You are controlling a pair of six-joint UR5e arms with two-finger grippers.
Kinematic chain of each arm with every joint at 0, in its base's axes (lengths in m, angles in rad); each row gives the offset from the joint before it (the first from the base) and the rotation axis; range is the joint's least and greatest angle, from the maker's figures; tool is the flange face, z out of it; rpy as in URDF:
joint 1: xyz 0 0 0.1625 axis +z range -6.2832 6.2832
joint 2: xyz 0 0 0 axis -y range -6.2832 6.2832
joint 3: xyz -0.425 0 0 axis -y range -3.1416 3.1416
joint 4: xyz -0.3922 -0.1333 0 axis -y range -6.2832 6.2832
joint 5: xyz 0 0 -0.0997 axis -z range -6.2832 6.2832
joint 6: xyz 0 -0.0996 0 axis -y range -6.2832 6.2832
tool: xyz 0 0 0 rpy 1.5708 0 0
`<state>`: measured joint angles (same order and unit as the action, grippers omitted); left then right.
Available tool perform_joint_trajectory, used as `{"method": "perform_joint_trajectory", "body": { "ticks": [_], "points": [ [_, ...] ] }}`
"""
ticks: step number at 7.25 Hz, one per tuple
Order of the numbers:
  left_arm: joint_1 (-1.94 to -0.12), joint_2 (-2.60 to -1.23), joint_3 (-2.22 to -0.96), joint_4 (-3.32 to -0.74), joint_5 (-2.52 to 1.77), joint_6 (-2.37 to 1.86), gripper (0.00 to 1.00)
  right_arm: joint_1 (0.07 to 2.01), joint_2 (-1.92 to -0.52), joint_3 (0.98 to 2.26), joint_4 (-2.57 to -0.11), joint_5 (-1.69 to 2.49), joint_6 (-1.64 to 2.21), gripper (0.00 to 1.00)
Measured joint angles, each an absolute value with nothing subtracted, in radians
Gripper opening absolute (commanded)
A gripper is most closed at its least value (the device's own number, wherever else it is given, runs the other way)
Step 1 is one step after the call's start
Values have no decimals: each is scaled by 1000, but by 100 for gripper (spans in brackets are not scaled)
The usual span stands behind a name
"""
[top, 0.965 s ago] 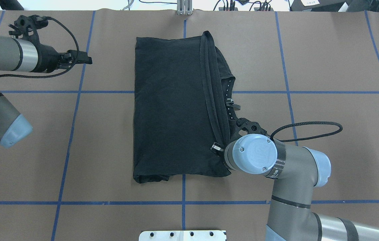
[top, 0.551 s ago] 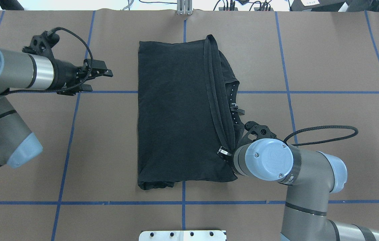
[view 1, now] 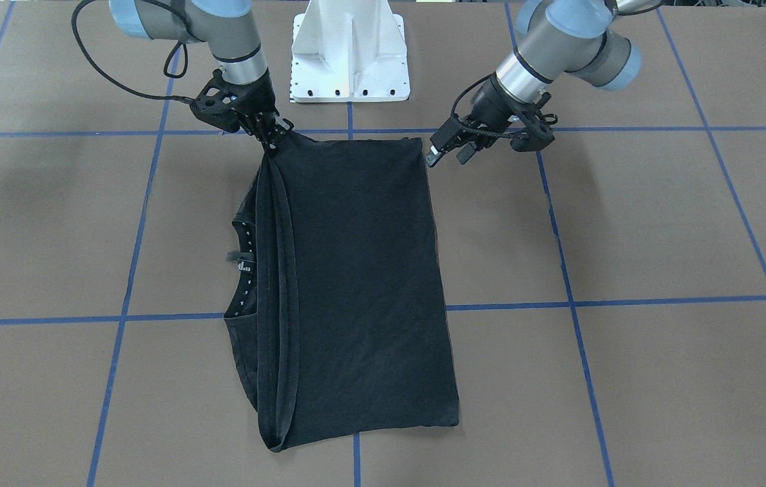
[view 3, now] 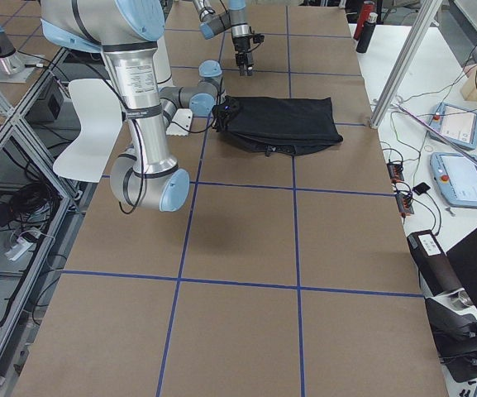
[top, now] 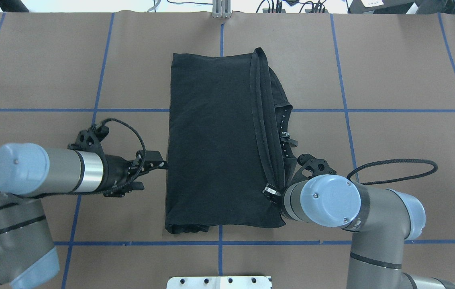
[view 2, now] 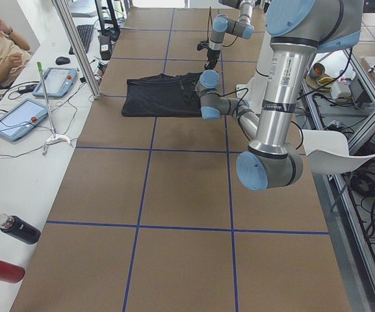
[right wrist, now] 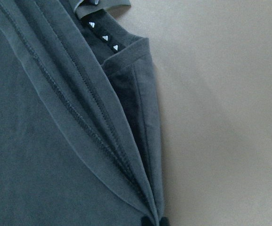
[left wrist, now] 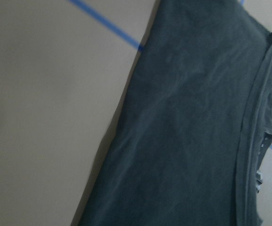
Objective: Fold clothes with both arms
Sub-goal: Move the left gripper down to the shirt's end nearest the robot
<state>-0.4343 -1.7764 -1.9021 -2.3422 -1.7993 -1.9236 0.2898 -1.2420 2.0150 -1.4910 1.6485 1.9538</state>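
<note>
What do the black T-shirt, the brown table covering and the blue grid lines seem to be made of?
The T-shirt looks like soft matte knit, probably cotton jersey: it drapes, wrinkles and shows stitched hems. The table covering looks like dull brown paper or card, flat and glare-free. The grid lines look like blue adhesive tape, slightly uneven at joins.

The left arm and right arm are grey metal tubes with round light blue joint caps studded with small screws, polished silver wrist bands, thin black rings, looping braided black cables, a black left gripper and right gripper, and a shared white, bolt-dotted pedestal.
</note>
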Motion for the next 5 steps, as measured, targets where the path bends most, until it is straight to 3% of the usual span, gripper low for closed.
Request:
{"method": "perform_joint_trajectory", "body": {
  "ticks": [3,5],
  "points": [
    [-300,-1756,-1887,-2320,-1680,-2030,65,287,-1251,2020,-1490,1649,1956,0],
    [-263,-1762,-1879,-2309,-1672,-2069,58,285,-1251,2020,-1489,1649,1956,0]
  ]
}}
